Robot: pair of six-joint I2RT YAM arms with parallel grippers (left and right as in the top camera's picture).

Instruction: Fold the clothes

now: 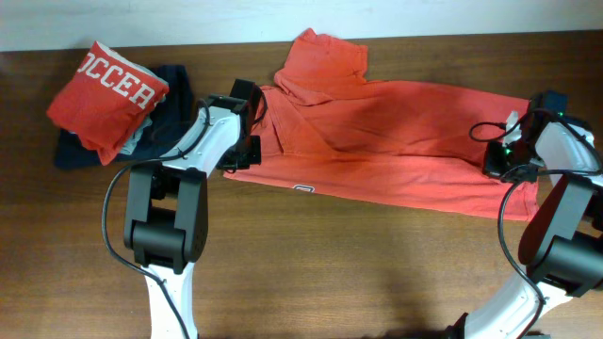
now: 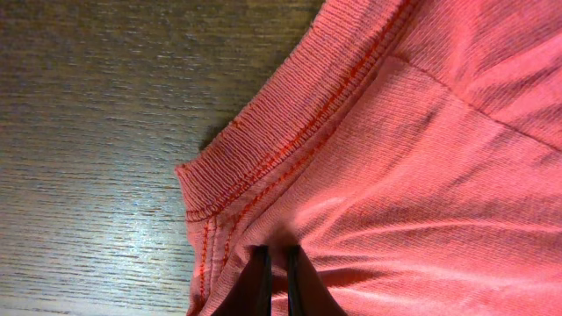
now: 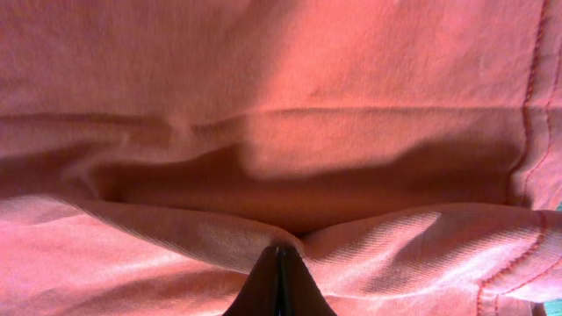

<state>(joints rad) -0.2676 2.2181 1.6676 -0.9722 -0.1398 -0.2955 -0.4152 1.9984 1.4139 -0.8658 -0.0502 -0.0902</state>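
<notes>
from overhead we see the coral-red shirt (image 1: 396, 141) lying open across the far middle and right of the counter (image 1: 377, 282). its long side runs left to right, and a flap is bunched at the far edge. the left fingers (image 1: 252, 132) sit at its left end and the right fingers (image 1: 501, 158) at its right end, so the cloth is taken at both ends at once. we judge this is meant to lift or stretch it evenly for a fold that is not yet made. at the far left a folded red shirt (image 1: 108, 94) with white lettering rests on a dark navy garment (image 1: 179, 89). both lie well apart from the work and, we think, are parked there out of the way.

in the left wrist view the left fingers (image 2: 266, 272) are nearly together and nip the shirt (image 2: 421, 175) just inside a ribbed, double-stitched edge. the cloth puckers toward them. gripping near the band likely gives a firmer hold than thin jersey alone. bare counter (image 2: 88, 132) shows to the left.

in the right wrist view the right fingers (image 3: 279, 268) are clenched on a raised ridge of the shirt (image 3: 263, 70). a shadowed fold lies beyond and a stitched hem runs down the right. the pinch takes little fabric, so we judge it could slip under a hard pull.
</notes>
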